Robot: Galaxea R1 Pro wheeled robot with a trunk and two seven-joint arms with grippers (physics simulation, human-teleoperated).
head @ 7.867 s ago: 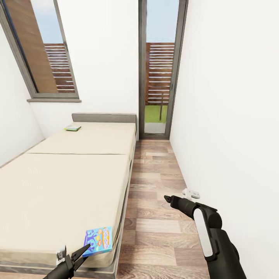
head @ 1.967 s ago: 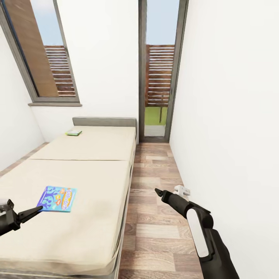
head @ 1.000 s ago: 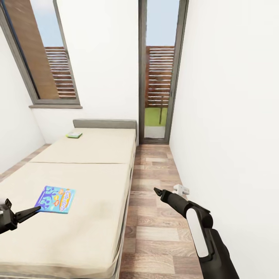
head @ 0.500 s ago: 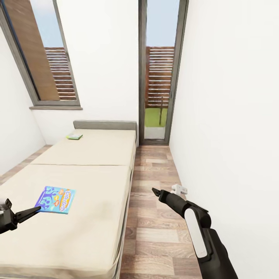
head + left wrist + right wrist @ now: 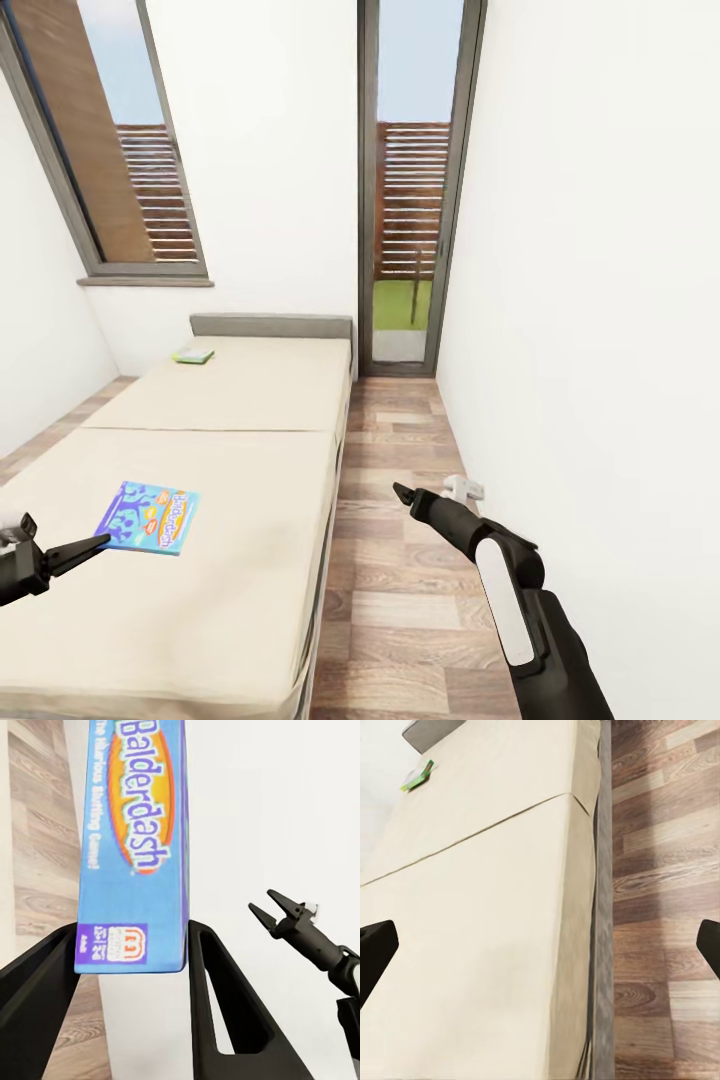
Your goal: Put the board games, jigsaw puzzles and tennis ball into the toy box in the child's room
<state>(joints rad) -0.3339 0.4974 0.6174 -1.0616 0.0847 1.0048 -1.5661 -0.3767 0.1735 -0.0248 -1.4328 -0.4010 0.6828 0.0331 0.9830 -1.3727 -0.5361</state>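
A blue cartoon board game [image 5: 150,517] lettered "Balderdash" [image 5: 135,832] is held flat, low over the beige bed [image 5: 240,450]. My left gripper [image 5: 100,541] is shut on its near edge, and in the left wrist view the box sits between the two black fingers of that gripper [image 5: 131,937]. A second, green board game [image 5: 193,354] lies by the grey headboard and is also in the right wrist view [image 5: 418,775]. My right gripper [image 5: 398,490] hangs open over the wood floor beside the bed, its fingertips wide apart [image 5: 540,945]. The toy box and table are out of view.
A narrow strip of wood floor [image 5: 400,600] runs between the bed and the white right wall. A small white object [image 5: 463,488] by that wall is part of my right wrist. A tall glass door [image 5: 410,200] closes the far end.
Since the earliest frame my left gripper has carried the blue board game from the bed's near corner leftwards over the mattress. In the last second only the view has shifted slightly.
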